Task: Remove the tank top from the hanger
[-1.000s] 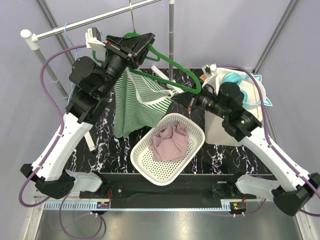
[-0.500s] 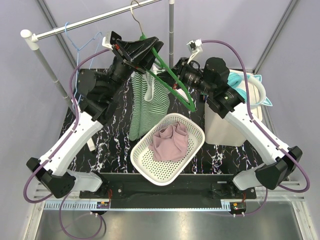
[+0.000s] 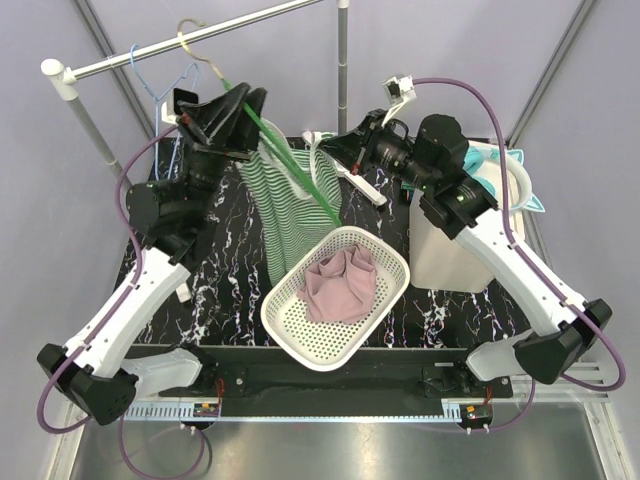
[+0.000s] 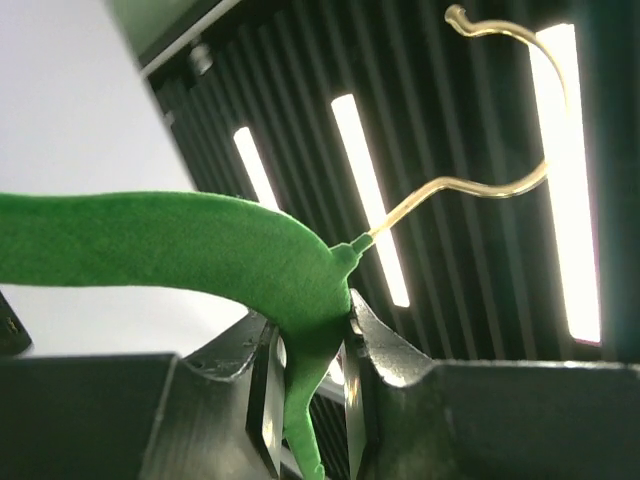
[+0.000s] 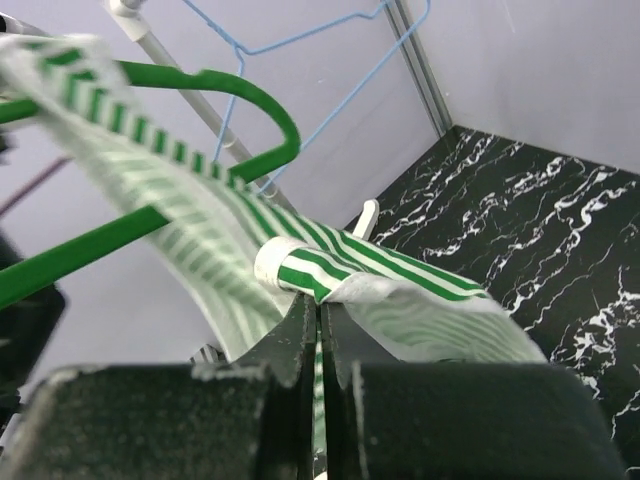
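Observation:
My left gripper is shut on the neck of the green hanger, held high near the rail. In the left wrist view the hanger is pinched between both jaws of that gripper, its metal hook free in the air. The green-and-white striped tank top hangs from the hanger over the table. My right gripper is shut on one shoulder strap and holds it taut to the right. In the right wrist view the strap folds over the gripper, beside the hanger's curved end.
A white basket holding a pink cloth sits below the tank top. A white bin stands at the right. The clothes rail carries a blue wire hanger. A vertical pole rises behind.
The left arm has swung the hanger up and to the left. The right gripper has risen with the strap and now holds it beside the hanger; the tank top has shifted left.

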`<state>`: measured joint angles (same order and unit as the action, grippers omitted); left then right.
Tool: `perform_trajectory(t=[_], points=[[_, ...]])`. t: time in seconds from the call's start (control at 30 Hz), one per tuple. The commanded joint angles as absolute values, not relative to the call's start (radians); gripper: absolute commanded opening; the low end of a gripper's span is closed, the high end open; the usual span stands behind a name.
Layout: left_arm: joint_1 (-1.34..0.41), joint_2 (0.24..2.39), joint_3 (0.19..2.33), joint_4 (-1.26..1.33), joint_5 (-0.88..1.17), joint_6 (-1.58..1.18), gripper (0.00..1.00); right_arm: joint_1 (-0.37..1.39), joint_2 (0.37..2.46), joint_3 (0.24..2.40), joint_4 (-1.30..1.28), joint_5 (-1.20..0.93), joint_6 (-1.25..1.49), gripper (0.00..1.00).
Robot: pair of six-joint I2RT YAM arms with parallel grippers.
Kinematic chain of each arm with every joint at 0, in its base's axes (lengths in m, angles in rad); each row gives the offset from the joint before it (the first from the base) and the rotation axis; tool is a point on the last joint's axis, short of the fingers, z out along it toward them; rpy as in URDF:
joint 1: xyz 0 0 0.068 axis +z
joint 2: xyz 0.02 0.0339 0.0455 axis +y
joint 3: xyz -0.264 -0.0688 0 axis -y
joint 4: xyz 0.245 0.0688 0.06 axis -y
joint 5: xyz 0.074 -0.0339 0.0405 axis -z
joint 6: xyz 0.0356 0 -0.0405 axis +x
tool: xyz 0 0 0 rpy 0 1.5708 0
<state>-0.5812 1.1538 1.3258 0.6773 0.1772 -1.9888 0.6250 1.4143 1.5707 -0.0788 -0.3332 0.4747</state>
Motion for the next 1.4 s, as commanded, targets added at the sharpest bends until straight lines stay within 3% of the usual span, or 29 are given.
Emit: perform_trajectory(t=[0.0, 0.3, 0.47, 0.63, 0.73, 1.07, 1.2, 1.37], points=[[-0.538, 1.186, 1.212, 1.015, 0.055, -2.192, 0.0, 0.62, 1.307, 1.625, 0.026, -0.363, 0.408, 0.0], [-0.535, 1.246, 1.377, 0.882, 0.16, -2.146, 0.0, 0.621, 1.304, 1.609, 0.107, -0.436, 0.431, 0.0], [-0.555, 1.129, 1.348, 0.516, 0.138, -2.115, 0.0, 0.62, 1.317, 1.569, 0.046, -0.284, 0.431, 0.0], [-0.554, 1.077, 1.417, 0.143, 0.052, -2.03, 0.0, 0.63, 1.397, 1.519, 0.122, -0.48, 0.526, 0.0], [-0.552, 1.11, 1.445, 0.126, 0.073, -2.019, 0.0, 0.664, 1.416, 1.48, 0.245, -0.557, 0.555, 0.0], [-0.575, 1.184, 1.462, 0.198, 0.175, -2.078, 0.0, 0.733, 1.67, 1.589, 0.267, -0.597, 0.649, 0.0], [-0.598, 1.216, 1.48, 0.304, 0.201, -2.105, 0.0, 0.756, 1.782, 1.67, 0.265, -0.539, 0.658, 0.0], [-0.63, 1.197, 1.531, 0.247, 0.19, -2.068, 0.0, 0.749, 1.907, 1.784, 0.189, -0.459, 0.608, 0.0]])
